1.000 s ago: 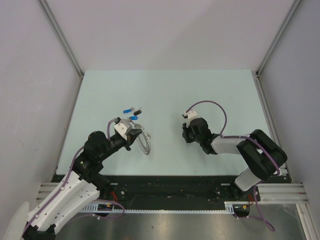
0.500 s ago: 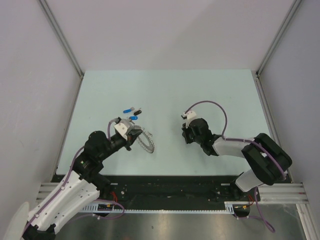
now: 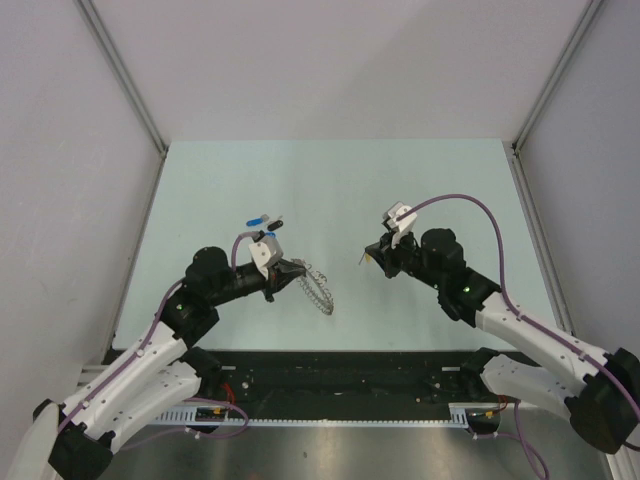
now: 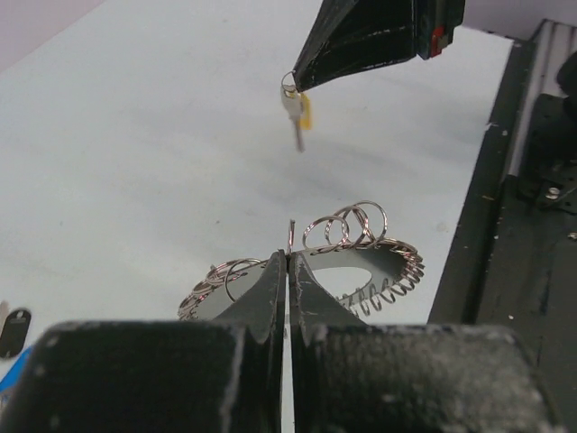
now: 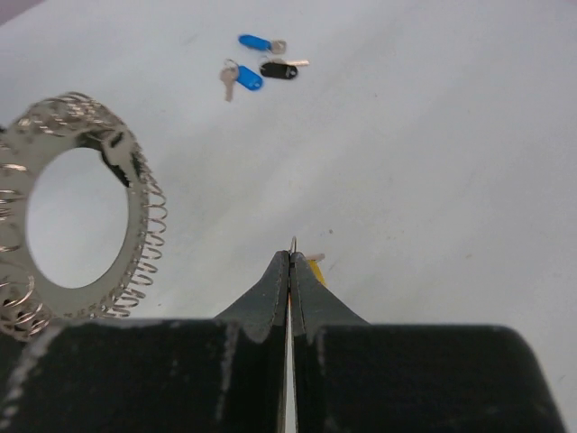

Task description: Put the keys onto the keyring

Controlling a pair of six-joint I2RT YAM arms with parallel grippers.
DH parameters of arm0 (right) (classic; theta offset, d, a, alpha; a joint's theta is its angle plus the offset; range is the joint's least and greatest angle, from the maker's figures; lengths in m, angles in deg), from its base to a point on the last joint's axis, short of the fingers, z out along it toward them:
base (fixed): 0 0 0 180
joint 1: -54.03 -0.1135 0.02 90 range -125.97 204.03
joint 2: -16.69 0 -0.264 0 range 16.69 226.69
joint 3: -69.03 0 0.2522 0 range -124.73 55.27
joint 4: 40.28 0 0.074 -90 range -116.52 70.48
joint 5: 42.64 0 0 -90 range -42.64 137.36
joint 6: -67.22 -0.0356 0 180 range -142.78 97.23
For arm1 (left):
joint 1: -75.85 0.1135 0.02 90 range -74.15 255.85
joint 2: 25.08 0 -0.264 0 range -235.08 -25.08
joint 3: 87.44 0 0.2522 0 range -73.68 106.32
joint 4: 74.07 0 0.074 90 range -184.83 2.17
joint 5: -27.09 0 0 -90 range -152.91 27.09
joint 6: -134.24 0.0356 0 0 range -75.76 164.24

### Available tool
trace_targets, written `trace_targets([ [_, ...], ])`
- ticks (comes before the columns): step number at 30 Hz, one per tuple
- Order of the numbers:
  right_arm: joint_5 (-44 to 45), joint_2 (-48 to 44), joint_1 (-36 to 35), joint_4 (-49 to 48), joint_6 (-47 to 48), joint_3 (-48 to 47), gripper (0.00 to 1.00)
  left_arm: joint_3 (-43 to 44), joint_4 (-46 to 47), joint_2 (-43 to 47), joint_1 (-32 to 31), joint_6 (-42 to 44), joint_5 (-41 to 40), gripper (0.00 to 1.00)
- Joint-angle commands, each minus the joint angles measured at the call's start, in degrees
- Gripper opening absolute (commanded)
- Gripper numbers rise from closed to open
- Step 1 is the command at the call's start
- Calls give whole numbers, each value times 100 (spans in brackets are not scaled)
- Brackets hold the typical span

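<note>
Pale table (image 3: 420, 190), from above: my left gripper (image 3: 296, 271) is clamped on the hanging keyring (image 3: 318, 290); left wrist shows my right gripper (image 4: 296, 84) pinching a yellow key (image 4: 301, 110) (not yet threaded, I judge); right wrist shows three keys (image 5: 275, 69) lying beyond.

Seen from the left wrist, the keyring (image 4: 356, 263) loses its near arc behind the left gripper (image 4: 288, 260), and a black key (image 4: 13, 330) is clipped by the frame's left edge. From the right wrist, the yellow key (image 5: 315, 261) shows only a sliver past the right gripper (image 5: 290, 257), and the keyring runs off the left edge. Overhead, that key is small but can be made out
</note>
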Motion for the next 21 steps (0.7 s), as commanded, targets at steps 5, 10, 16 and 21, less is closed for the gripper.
trace_targets([
  [5, -1032, -1173, -68, 1269, 989, -740, 0, 720, 1285, -677, 38, 328, 1583, 0],
  [10, -1498, -1271, -138, 1718, 1367, -1180, 0, 1124, 1259, -1275, 29, 662, 2295, 0],
  [16, -1964, -1175, -165, 1832, 1543, -1233, 0, 1362, 1189, -1742, 38, 1057, 2787, 0],
  [21, -2158, -1113, -226, 1850, 1623, -1268, 0, 1441, 1171, -1944, 29, 1181, 2858, 0],
])
